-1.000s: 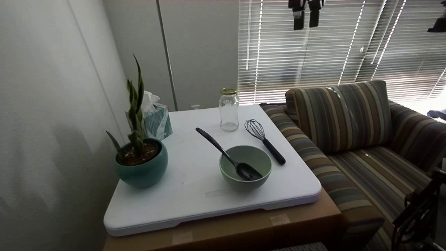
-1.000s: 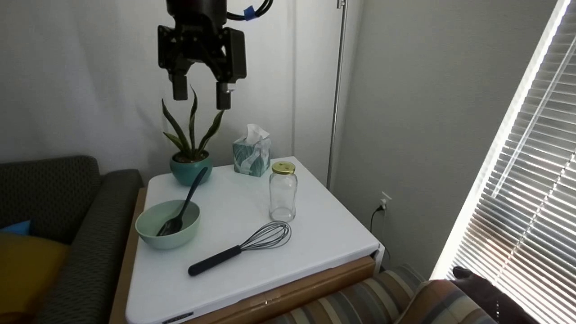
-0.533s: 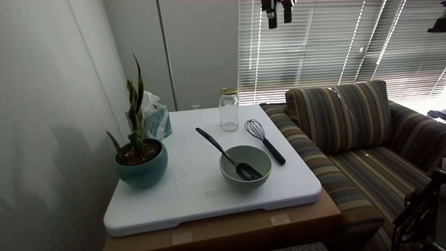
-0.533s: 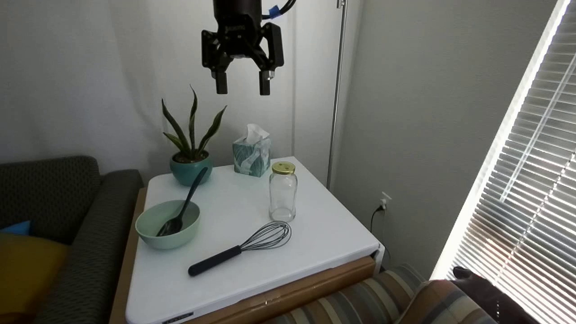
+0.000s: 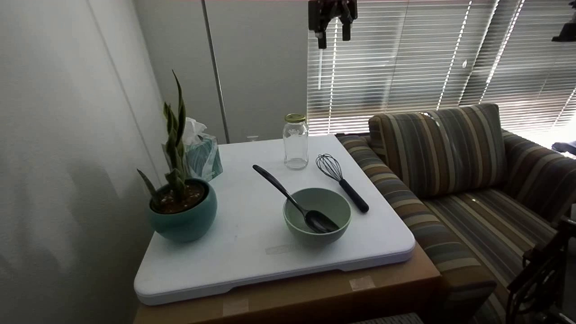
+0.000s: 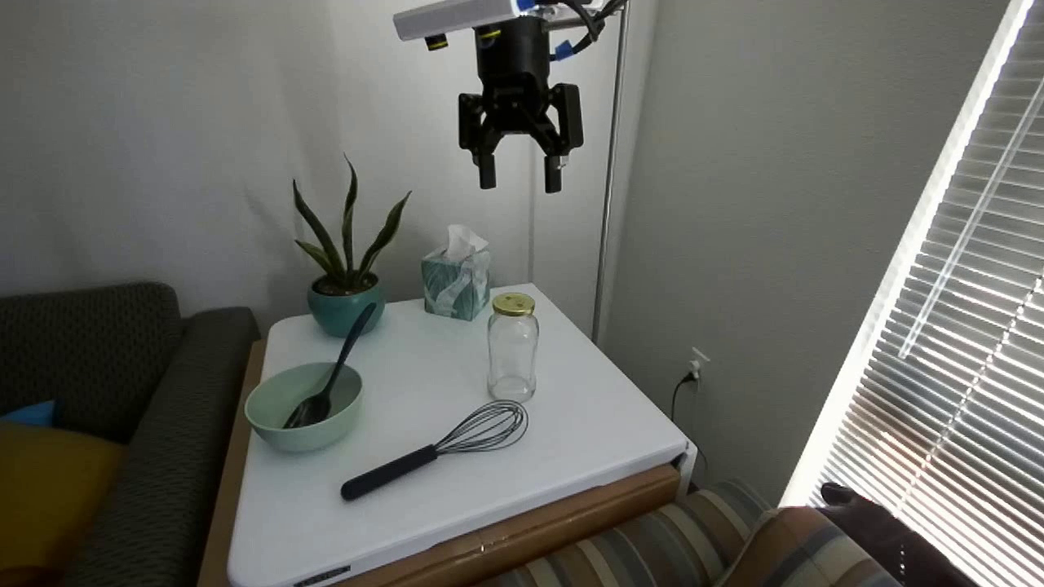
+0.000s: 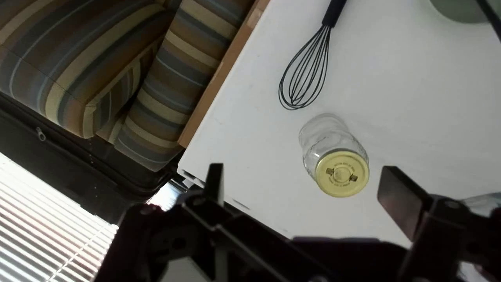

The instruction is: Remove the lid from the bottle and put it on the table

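The lid is a round gold-yellow cap on top of the bottle; it shows in both exterior views (image 5: 295, 118) (image 6: 514, 304) and in the wrist view (image 7: 341, 174). The bottle is a clear glass jar (image 6: 512, 359), standing upright on the white table (image 6: 587, 432). My gripper (image 6: 520, 183) is open and empty, pointing down, well above the lid. It also shows at the top of an exterior view (image 5: 334, 41). In the wrist view the lid appears between the two spread fingers, nearer the right one (image 7: 399, 199), touching neither.
A black whisk (image 6: 440, 448) lies close to the bottle. A green bowl (image 5: 317, 238) holds a black spoon (image 5: 279, 184). A tissue box (image 6: 457, 285) and a potted plant (image 6: 345, 314) stand at the back. A striped sofa (image 5: 441, 153) adjoins the table edge.
My open gripper has moved leftward in an exterior view and rightward in an exterior view, to above the bottle, dropping slightly in the last half second. The bottle, lid and other objects have not moved.
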Action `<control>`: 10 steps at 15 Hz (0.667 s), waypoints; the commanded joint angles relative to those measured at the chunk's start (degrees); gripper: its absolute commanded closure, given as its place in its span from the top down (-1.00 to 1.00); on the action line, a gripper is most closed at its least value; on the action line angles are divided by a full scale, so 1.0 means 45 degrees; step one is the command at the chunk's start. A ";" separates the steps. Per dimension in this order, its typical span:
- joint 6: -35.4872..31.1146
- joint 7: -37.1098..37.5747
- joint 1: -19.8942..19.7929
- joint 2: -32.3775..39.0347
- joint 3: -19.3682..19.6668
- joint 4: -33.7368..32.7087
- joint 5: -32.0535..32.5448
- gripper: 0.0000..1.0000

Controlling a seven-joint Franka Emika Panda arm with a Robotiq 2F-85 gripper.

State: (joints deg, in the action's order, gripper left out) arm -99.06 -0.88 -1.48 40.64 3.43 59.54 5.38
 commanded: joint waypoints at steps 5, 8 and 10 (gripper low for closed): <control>0.0639 0.4117 -0.0513 0.3577 -0.0030 -0.4951 -0.1711 1.00; 0.1102 0.4755 -0.0492 0.4390 -0.0065 -0.5904 -0.1791 1.00; 0.0493 0.4608 -0.0363 0.3835 -0.0009 -0.4873 -0.1575 1.00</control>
State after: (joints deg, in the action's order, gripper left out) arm -96.81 19.88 -3.11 57.96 3.39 37.55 -1.70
